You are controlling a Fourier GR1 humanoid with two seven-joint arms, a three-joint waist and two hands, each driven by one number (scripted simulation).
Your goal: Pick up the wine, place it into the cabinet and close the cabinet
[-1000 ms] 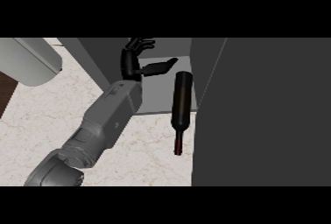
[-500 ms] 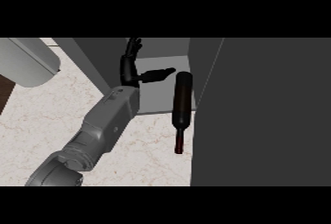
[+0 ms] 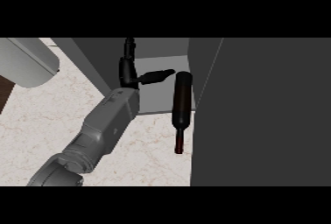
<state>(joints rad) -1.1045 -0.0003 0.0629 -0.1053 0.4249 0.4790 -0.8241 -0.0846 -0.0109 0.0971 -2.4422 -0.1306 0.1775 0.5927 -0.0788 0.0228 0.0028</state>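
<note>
Head view: we note the wine [image 3: 182, 103] lying on its side, body on the light floor of the cabinet [image 3: 155, 61] and neck with red cap jutting out over the marbled counter [image 3: 39, 122], hard against the dark cabinet door [image 3: 265, 113] at right. The left hand [image 3: 132, 75] sits inside the opening just beside the bottle, fingers straight and pointing inward, thumb spread toward the glass, holding nothing; the right hand does not show. We judge the bottle rigid, heavy, smooth, breakable and prone to roll, best taken around the wide body rather than the thin neck.
</note>
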